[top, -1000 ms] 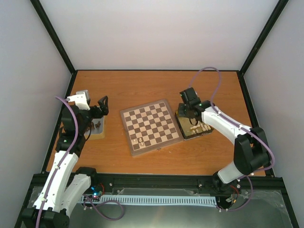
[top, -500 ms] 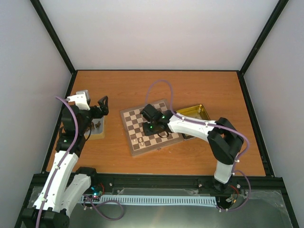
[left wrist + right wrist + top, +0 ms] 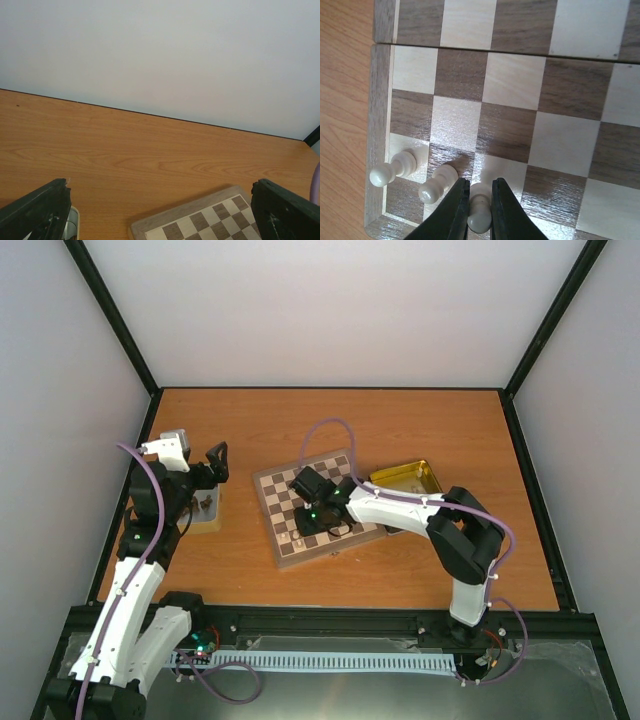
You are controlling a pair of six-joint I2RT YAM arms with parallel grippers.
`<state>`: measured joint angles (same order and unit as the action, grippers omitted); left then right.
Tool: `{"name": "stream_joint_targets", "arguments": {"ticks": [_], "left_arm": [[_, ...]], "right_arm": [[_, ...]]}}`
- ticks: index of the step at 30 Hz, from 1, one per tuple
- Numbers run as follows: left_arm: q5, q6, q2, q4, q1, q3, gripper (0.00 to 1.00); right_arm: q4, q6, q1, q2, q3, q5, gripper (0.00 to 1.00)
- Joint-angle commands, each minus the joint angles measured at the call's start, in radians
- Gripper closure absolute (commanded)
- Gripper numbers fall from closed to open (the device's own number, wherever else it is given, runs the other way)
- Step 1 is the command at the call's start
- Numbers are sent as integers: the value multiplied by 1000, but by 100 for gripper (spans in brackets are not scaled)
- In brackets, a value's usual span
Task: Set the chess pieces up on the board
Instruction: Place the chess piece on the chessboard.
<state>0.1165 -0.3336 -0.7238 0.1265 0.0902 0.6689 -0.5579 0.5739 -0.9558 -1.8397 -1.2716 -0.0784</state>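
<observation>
The checkered board (image 3: 320, 502) lies mid-table. My right gripper (image 3: 304, 527) is over its near-left corner. In the right wrist view the gripper (image 3: 480, 192) is shut on a cream-white pawn (image 3: 480, 212), held upright over a cream square of the board (image 3: 520, 125). Two more cream pawns (image 3: 395, 167) (image 3: 437, 182) stand on the squares just left of it, in the same row by the border. My left gripper (image 3: 214, 462) is open and empty, raised over a small tray (image 3: 208, 510) with dark brown chessmen. In the left wrist view the gripper (image 3: 160, 184) shows fingertips and a board corner (image 3: 200, 227).
A square gold tin (image 3: 408, 478) sits right of the board, partly behind my right arm. The right arm's purple cable arches over the board's far edge. Black frame posts and white walls close in the wooden table (image 3: 300, 420).
My right arm swung from the gold tin across to the board's near-left corner, carrying a cream pawn, then moved lower beside the two standing pawns. The left arm has not moved.
</observation>
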Motion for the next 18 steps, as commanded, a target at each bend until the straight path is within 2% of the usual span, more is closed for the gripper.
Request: {"name": "stream_joint_targets", "arguments": {"ticks": [1, 18], "left_arm": [[6, -11, 9, -18, 3, 27, 0], [6, -12, 12, -18, 4, 27, 0]], "right_arm": [[-11, 8, -20, -28, -22, -8, 88], [-46, 5, -25, -50, -45, 91, 84]]}}
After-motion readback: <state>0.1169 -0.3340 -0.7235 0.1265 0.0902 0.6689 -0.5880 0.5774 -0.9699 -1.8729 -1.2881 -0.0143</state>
